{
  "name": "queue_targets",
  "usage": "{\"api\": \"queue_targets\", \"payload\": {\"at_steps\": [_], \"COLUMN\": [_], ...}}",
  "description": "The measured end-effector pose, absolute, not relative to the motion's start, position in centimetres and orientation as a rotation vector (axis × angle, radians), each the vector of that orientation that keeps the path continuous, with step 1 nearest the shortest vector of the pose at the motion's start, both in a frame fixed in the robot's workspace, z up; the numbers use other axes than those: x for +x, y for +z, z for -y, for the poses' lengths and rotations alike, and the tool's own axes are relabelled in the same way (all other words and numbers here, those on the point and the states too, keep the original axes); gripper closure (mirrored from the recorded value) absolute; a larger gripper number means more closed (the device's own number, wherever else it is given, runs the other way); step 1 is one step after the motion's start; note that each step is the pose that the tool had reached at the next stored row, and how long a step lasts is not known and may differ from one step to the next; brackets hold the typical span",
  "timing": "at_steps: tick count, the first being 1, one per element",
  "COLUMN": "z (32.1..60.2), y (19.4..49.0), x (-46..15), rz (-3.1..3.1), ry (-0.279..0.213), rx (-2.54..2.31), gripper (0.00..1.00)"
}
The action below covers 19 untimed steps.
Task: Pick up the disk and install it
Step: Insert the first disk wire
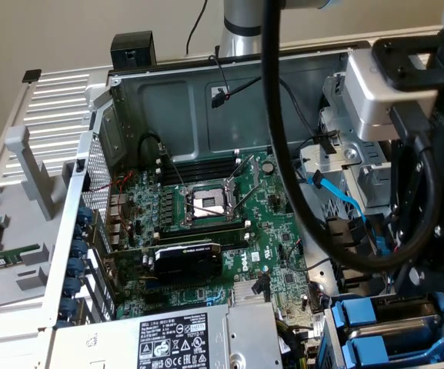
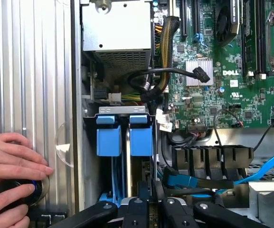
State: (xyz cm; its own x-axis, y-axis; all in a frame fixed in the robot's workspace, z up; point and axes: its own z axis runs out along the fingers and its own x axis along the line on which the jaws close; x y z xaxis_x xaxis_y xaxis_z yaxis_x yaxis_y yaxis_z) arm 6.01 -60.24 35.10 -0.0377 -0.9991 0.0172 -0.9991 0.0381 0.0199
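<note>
The claw (image 2: 148, 209) hangs right over the drive bay at the corner of the open computer case (image 2: 27, 71). I cannot tell whether it is clenched or released. The disk (image 2: 141, 137), as far as I can make out, is the blue-framed drive standing on edge in the bay just ahead of the claw, touching or nearly touching a second blue carrier (image 2: 109, 137) beside it.

What worries me most is the person's hand (image 2: 13, 152) resting on the ribbed outer panel, off to one side of the claw and close by. Any sideways swing of the arm could strike it. A blue data cable (image 2: 265, 166) and a knot of black leads (image 2: 174, 178) lie near the claw on its other side. A snag there could pull a connector loose. A drive pushed in crooked could jam in its rails.

The case lies on its side, lid off, with the green motherboard (image 2: 212, 95) and the grey power-supply box (image 2: 118, 28) beyond the claw. A plain tan wall (image 1: 52, 31) stands behind the machine.
</note>
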Motion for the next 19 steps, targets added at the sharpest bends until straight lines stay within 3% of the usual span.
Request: {"api": "queue_targets", "payload": {"at_steps": [19], "z": [59.99], "y": [34.93], "x": [6.56], "rz": [2.169], "ry": [-0.014], "rx": [2.185], "gripper": [0.83]}}
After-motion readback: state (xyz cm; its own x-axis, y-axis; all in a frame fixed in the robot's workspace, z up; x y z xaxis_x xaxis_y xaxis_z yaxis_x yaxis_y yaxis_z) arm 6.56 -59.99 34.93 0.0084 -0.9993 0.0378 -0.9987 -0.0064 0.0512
